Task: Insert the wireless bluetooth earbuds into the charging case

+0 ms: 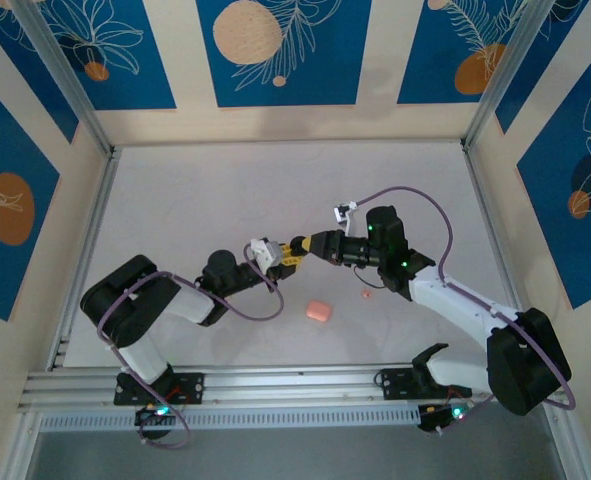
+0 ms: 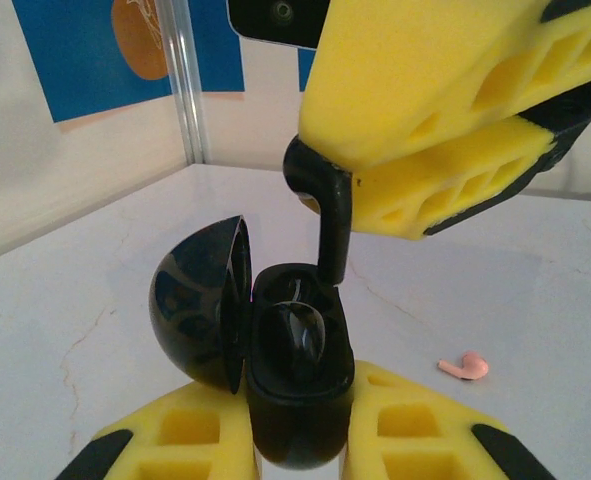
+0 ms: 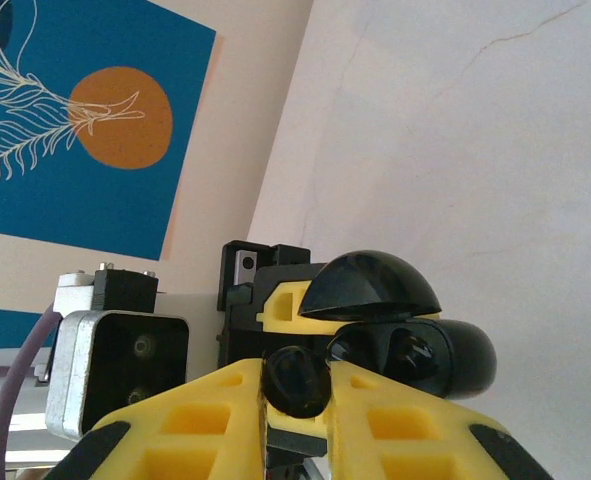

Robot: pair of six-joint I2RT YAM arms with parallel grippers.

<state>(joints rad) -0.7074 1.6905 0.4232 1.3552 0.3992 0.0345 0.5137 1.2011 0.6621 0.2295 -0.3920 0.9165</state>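
My left gripper (image 2: 300, 425) is shut on the black charging case (image 2: 300, 350), held upright with its domed lid (image 2: 195, 300) swung open to the left. Just above the case, my right gripper's yellow fingers (image 2: 425, 100) pinch a black earbud (image 2: 327, 215). Its stem points down and reaches the rim of the case's open cavity. In the right wrist view, the right gripper (image 3: 297, 390) is shut on the earbud's bud (image 3: 297, 378), with the case (image 3: 425, 355) and lid (image 3: 370, 285) right behind it. From above, the left gripper (image 1: 281, 256) and right gripper (image 1: 305, 247) meet tip to tip mid-table.
A small pink earbud (image 2: 465, 367) lies on the white table to the right of the case, visible from above as a pink speck (image 1: 366, 293). A pink rounded object (image 1: 318, 311) sits nearer the arm bases. Patterned walls and metal rails (image 1: 90, 250) enclose the table.
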